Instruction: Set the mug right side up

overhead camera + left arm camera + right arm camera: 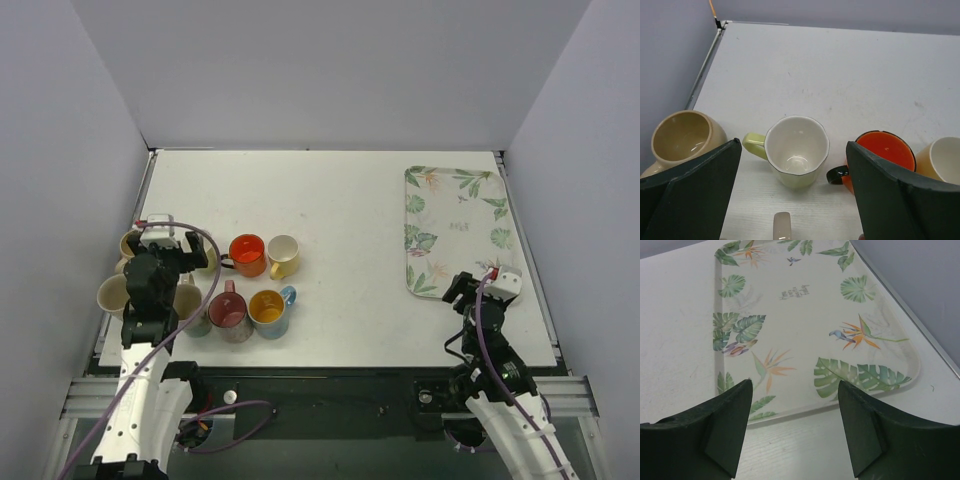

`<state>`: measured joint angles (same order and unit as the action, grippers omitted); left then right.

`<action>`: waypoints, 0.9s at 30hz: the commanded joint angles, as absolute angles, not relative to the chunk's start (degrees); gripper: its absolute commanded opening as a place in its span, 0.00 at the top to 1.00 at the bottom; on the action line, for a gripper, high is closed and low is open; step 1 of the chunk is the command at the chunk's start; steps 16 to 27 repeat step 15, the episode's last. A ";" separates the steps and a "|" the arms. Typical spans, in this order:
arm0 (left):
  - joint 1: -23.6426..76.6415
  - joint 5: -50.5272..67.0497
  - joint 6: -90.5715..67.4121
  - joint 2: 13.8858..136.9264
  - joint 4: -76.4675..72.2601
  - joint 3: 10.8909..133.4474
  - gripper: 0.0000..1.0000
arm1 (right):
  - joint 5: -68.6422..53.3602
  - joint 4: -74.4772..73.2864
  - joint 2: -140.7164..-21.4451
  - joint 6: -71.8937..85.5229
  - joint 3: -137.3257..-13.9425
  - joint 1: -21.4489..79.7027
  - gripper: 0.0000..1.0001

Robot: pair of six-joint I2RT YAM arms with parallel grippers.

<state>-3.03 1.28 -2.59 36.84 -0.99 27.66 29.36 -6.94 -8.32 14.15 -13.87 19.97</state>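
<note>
Several mugs stand in a cluster at the table's left, and every one I can see has its opening up. In the left wrist view a pale green mug [797,150] stands upright between my fingers, handle to the left. A beige mug [684,135] is to its left, and an orange mug [885,149] with a black handle to its right. My left gripper [792,167] [170,258] is open and empty, hovering over the cluster. My right gripper [795,390] [470,290] is open and empty, low over the table by the tray's near edge.
A leaf-patterned tray [457,230] [805,315] lies at the right. In the top view there are also a cream mug [283,255], a pink mug [229,310], a blue-handled yellow-lined mug [268,310] and a cream mug [112,293] near the left edge. Walls enclose three sides.
</note>
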 commanded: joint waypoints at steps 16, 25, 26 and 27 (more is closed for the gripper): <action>-2.81 -4.22 -4.48 35.68 -14.06 21.44 0.03 | 36.38 -4.83 -9.23 13.62 -14.24 26.45 0.36; -2.81 -4.22 -4.48 35.68 -14.06 21.44 0.03 | 36.38 -4.83 -9.23 13.62 -14.24 26.45 0.36; -2.81 -4.22 -4.48 35.68 -14.06 21.44 0.03 | 36.38 -4.83 -9.23 13.62 -14.24 26.45 0.36; -2.81 -4.22 -4.48 35.68 -14.06 21.44 0.03 | 36.38 -4.83 -9.23 13.62 -14.24 26.45 0.36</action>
